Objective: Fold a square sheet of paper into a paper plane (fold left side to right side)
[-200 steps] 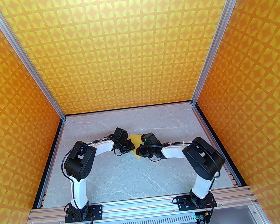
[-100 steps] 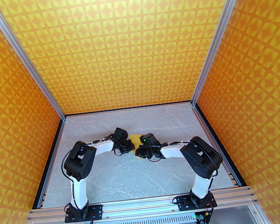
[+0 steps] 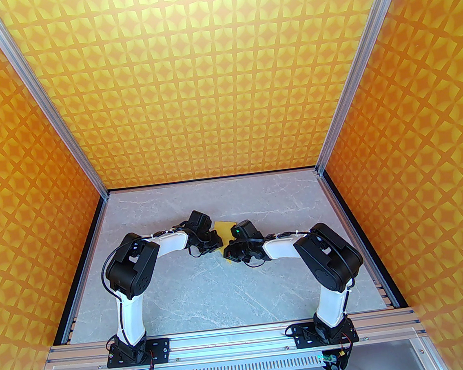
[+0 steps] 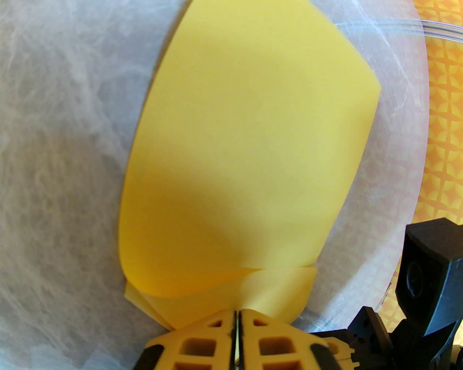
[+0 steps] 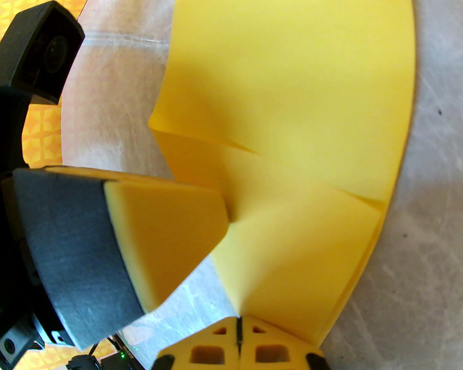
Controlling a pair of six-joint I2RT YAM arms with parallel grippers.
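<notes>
- Top external view, nearest item: aluminium rail (image 3: 231,338) across the near edge, with both arm bases bolted to it.
- Surface: pale grey tabletop (image 3: 209,289) with faint white veining like marble and a dark border at its left, right and far sides.
- Left arm (image 3: 168,244) and right arm (image 3: 281,250): both reach inward and meet over the middle of the tabletop.
- Left gripper (image 3: 216,242): jaws closed, pinching one edge of the square sheet of paper (image 3: 224,226). In the left wrist view, the fingertips (image 4: 237,314) meet on the folded layers of the paper (image 4: 246,144).
- Right gripper (image 3: 229,253): jaws closed on the same paper from the opposite side. In the right wrist view, the sheet (image 5: 289,90) creases down into the fingertips (image 5: 239,319), and one left finger (image 5: 170,224) presses on the sheet close by.
- Sheet, position and axis: mid-table between the two grippers, plain bright yellow, doubled over with overlapping layers and bowed rather than flat. Its visible length runs near to far, and its far edge faces the back wall. It cannot be told whether it touches the tabletop.
- Room, farthest item: three walls (image 3: 204,80) in an orange-yellow star pattern, joined by aluminium corner posts (image 3: 44,97).
</notes>
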